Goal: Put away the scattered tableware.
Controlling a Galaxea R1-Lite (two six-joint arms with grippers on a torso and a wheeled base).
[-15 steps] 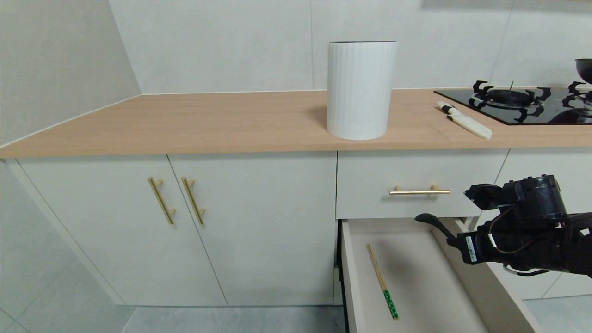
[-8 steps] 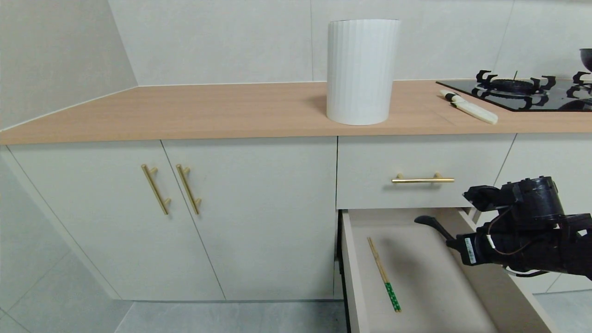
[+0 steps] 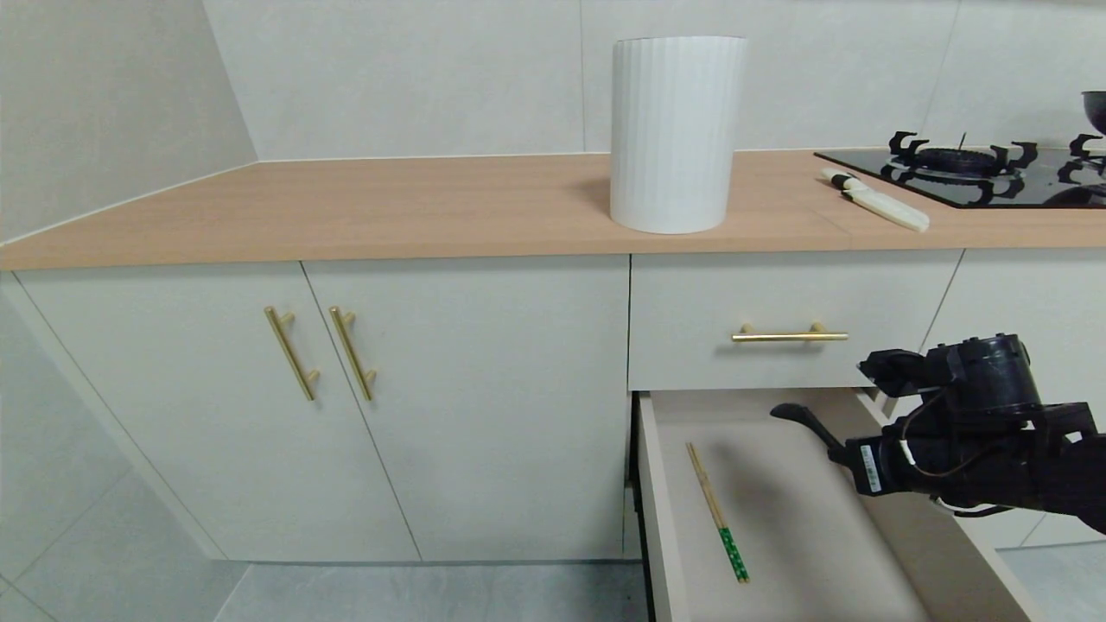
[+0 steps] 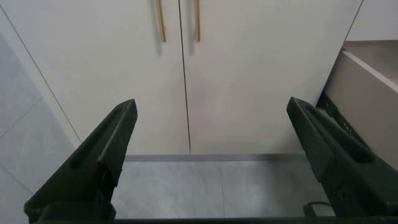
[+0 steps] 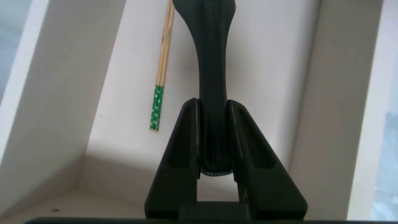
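Observation:
My right gripper point(image 3: 845, 453) is shut on a black utensil point(image 3: 799, 419) and holds it over the open lower drawer point(image 3: 652, 501). In the right wrist view the black utensil point(image 5: 211, 50) runs out between the fingers point(image 5: 184, 134) of the gripper point(image 5: 213, 121), above the drawer floor. A pair of wooden chopsticks with green tips point(image 3: 715, 518) lies in the drawer, left of the utensil; the chopsticks point(image 5: 163, 68) lie flat. A white-handled knife point(image 3: 874, 210) lies on the wooden counter. My left gripper point(image 4: 211, 112) is open with nothing in it, facing the cabinet doors.
A tall white ribbed canister point(image 3: 676, 134) stands on the counter point(image 3: 389, 207). The black stove point(image 3: 968, 168) is at the far right. A shut upper drawer with a gold handle point(image 3: 789, 335) sits above the open one. Two cabinet doors point(image 3: 320, 354) are to the left.
The head camera shifted early on, so the whole scene moved in the picture. My right gripper with the black utensil has edged slightly left over the drawer.

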